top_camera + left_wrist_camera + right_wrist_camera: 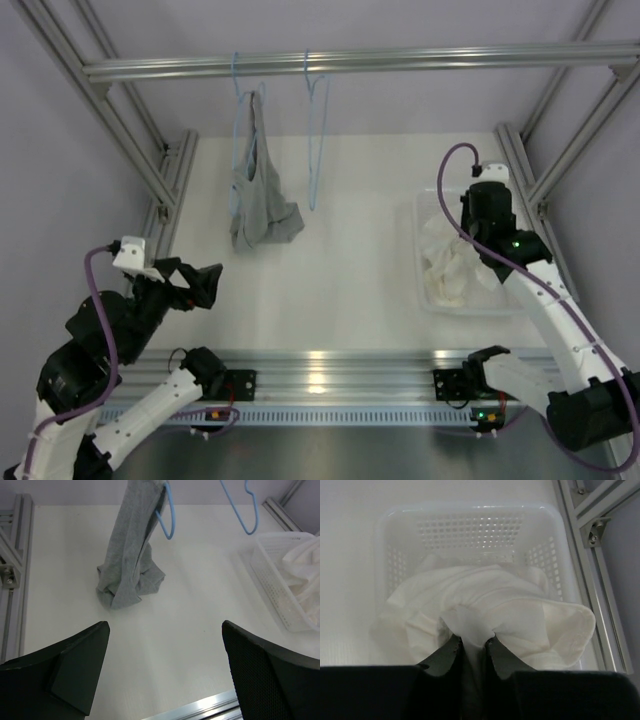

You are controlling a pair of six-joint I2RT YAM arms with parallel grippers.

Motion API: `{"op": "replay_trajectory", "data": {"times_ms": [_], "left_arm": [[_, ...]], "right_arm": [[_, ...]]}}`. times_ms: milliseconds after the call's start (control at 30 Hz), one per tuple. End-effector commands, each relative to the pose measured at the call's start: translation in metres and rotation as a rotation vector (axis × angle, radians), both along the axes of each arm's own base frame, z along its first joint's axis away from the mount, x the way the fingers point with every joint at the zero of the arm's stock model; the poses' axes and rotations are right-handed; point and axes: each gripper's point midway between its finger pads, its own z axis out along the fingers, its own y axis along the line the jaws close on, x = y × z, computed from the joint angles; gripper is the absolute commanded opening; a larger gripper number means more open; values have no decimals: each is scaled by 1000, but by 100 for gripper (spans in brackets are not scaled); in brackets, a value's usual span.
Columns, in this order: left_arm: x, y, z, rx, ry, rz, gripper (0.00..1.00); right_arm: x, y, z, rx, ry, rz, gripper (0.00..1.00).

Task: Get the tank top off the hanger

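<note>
The white tank top (441,268) lies bunched in a white plastic basket (470,309) at the right of the table. My right gripper (462,238) is over the basket and shut on a fold of the tank top (520,607); the wrist view shows the fabric pinched between the fingers of my right gripper (472,642). An empty light-blue hanger (317,140) hangs from the rail (360,62), apart from the top. My left gripper (204,283) is open and empty, raised at the near left; in its wrist view my left gripper (165,627) shows only bare table between the fingers.
A grey tank top (258,205) hangs on the second light-blue hanger (240,110), its hem resting on the table; it also shows in the left wrist view (129,560). Aluminium frame posts stand at both sides. The basket (272,575) sits against the right frame.
</note>
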Motion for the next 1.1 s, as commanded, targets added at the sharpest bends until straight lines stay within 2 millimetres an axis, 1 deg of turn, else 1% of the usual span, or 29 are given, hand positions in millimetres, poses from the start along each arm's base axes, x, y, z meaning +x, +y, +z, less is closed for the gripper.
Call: {"op": "replay_trajectory", "data": {"times_ms": [0, 33, 67, 100, 133, 200, 233, 300, 333, 367, 400, 433, 467, 500, 533, 567, 600, 667, 700, 733, 800, 833, 867, 900, 933, 967, 1000, 1033, 1067], "left_arm": [[13, 13, -12, 44, 76, 122, 99], [18, 25, -12, 32, 92, 221, 99], [20, 28, -13, 32, 107, 254, 99], [25, 27, -18, 51, 133, 279, 99], [27, 28, -20, 44, 149, 302, 99], [31, 27, -26, 55, 171, 322, 99], [32, 29, -27, 42, 176, 346, 99], [31, 43, -26, 48, 166, 417, 99], [30, 49, -25, 40, 160, 450, 99], [29, 62, -24, 53, 145, 519, 99], [28, 69, -23, 58, 137, 557, 99], [29, 74, -27, 70, 137, 594, 99], [30, 78, -29, 84, 135, 628, 99], [35, 77, -32, 99, 140, 644, 99], [38, 72, -34, 92, 150, 638, 99], [42, 67, -36, 93, 158, 637, 99], [51, 61, -38, 98, 168, 654, 99], [58, 56, -37, 88, 174, 671, 99], [64, 51, -34, 80, 167, 668, 99], [66, 49, -31, 73, 161, 663, 99], [67, 46, -26, 61, 157, 654, 99], [66, 46, -25, 70, 158, 642, 99], [66, 47, -25, 78, 155, 637, 99], [63, 51, -30, 106, 155, 635, 99], [61, 54, -33, 112, 151, 639, 99], [56, 58, -33, 90, 130, 635, 99], [56, 58, -48, 121, 139, 627, 99], [56, 54, -53, 113, 141, 603, 99], [55, 53, -52, 83, 121, 586, 99]], "right_arm": [[15, 11, 12, 80, -63, 22, 19], [17, 11, 12, 88, -63, 14, 44], [16, 8, 15, 89, -68, 0, 61], [14, 6, 17, 88, -69, -10, 83], [11, 4, 29, 100, -99, -22, 99], [6, -1, 43, 100, -128, -41, 99], [0, -3, 60, 104, -157, -46, 99], [-7, -10, 74, 92, -182, -62, 99], [-14, -13, 86, 83, -194, -62, 99], [-18, -12, 90, 83, -195, -47, 99], [-21, -10, 95, 89, -200, -28, 99], [-29, -7, 109, 103, -230, 6, 99], [-35, 2, 112, 129, -230, 62, 99], [-40, 5, 119, 142, -249, 90, 99], [-52, 7, 131, 148, -292, 129, 99], [-59, 13, 134, 157, -298, 183, 100], [-67, 10, 140, 141, -316, 189, 99], [-74, -4, 140, 96, -303, 138, 99], [-82, -11, 134, 66, -270, 120, 99], [-86, -17, 138, 56, -277, 91, 99], [-98, -29, 139, 28, -284, 48, 99], [-109, -34, 144, 24, -321, 42, 99], [-116, -38, 146, 23, -343, 33, 99], [-123, -40, 148, 24, -363, 30, 99], [-137, -44, 150, 35, -396, 31, 99], [-143, -44, 150, 46, -410, 36, 99], [-153, -46, 150, 54, -432, 40, 99], [-157, -46, 148, 57, -433, 44, 99], [-161, -47, 148, 62, -445, 49, 99]]}}
